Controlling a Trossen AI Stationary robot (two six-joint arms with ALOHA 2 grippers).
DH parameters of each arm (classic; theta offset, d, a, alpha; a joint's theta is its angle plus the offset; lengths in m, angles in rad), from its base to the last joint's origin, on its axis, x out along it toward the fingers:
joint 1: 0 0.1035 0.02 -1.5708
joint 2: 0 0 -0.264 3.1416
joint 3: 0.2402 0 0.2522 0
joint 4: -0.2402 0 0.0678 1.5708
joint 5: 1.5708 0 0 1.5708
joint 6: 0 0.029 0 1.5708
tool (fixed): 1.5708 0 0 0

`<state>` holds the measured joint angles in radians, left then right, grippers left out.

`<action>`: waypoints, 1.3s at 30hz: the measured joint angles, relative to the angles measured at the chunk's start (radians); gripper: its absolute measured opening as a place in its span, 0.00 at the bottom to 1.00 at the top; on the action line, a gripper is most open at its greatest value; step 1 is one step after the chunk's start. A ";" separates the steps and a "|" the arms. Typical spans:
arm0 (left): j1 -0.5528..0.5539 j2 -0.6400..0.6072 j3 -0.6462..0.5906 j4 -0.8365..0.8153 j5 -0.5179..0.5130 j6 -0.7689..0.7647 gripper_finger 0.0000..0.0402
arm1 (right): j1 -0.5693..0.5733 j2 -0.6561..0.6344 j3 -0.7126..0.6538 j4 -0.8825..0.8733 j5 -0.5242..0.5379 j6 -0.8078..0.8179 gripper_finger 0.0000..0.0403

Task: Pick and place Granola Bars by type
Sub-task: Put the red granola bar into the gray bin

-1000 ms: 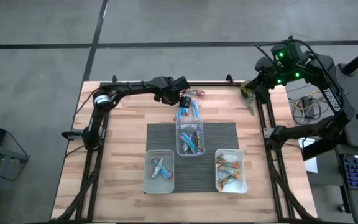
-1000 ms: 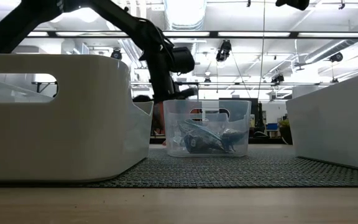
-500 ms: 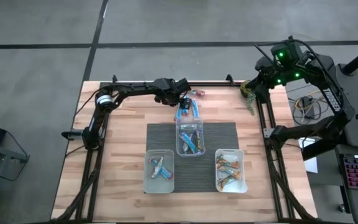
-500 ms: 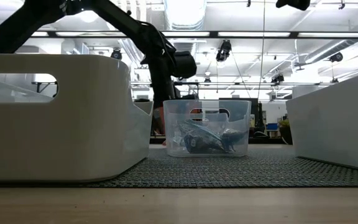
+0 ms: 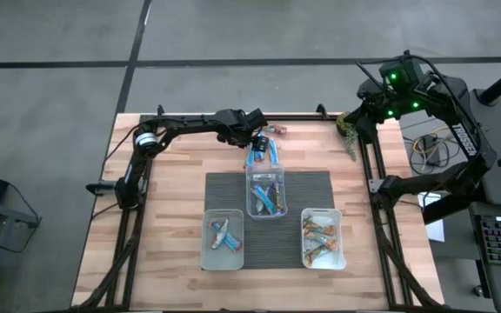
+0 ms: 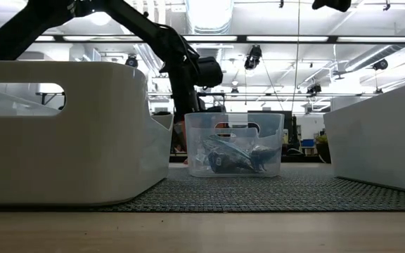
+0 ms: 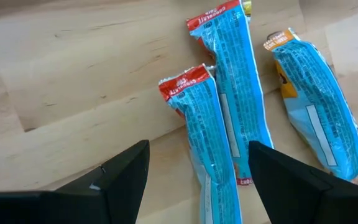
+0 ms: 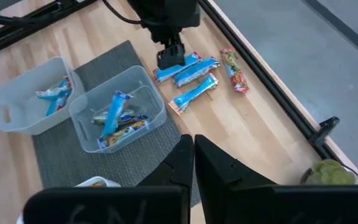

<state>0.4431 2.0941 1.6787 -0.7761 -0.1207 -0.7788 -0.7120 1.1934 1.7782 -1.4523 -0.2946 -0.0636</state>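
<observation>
Light wood-plank table (image 5: pixel 172 217) with black frame rails, a dark ribbed mat (image 5: pixel 224 196) at its centre, grey floor around. Low view looks across the mat into a lit workshop with ceiling lamps. Three round-cornered plastic tubs on the mat: clear middle tub (image 5: pixel 266 195) toward the far edge, opaque whitish left and right tubs (image 5: pixel 322 238) toward the near edge, each with shiny wrapped bars inside.

Loose Granola Bars (image 5: pixel 264 153) lie on bare wood just beyond the mat's far edge: three glossy blue crinkled wrappers side by side, two with red ends (image 7: pixel 211 134), one with an orange end (image 7: pixel 316 112). A separate red-patterned bar (image 8: pixel 234 70) sits nearer the far rail. Bare wood left and right of the mat; the far strip is narrow.

Left gripper (image 7: pixel 197 180) hovers just above the blue bars, fingers spread, one bar's end between the fingertips, not pinched. Right gripper (image 8: pixel 194 163) is raised over the table's far right corner, well apart from the bars, fingers pressed together, holding nothing. Green clump (image 5: pixel 349 133) by the right rail.
</observation>
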 joint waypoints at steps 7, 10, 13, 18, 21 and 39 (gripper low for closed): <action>0.000 0.032 0.000 0.007 0.002 0.000 0.63 | 0.000 0.000 0.000 0.002 0.009 0.000 0.02; -0.006 0.048 0.001 0.006 0.009 0.000 0.63 | 0.000 0.000 0.000 0.003 0.010 0.000 0.02; -0.008 0.057 0.002 0.005 0.010 -0.002 0.63 | 0.000 0.000 0.000 0.003 0.010 0.002 0.02; -0.006 0.074 0.002 -0.002 0.010 0.000 0.63 | 0.000 0.000 0.000 0.003 0.009 0.005 0.02; -0.007 0.079 0.002 -0.002 0.010 0.000 0.63 | 0.000 0.000 0.000 0.003 0.009 0.005 0.02; -0.006 0.082 0.003 -0.021 0.019 0.052 0.36 | 0.000 0.000 0.000 0.009 0.009 0.012 0.02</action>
<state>0.4366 2.1765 1.6812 -0.7972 -0.1021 -0.7269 -0.7120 1.1934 1.7782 -1.4437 -0.2855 -0.0521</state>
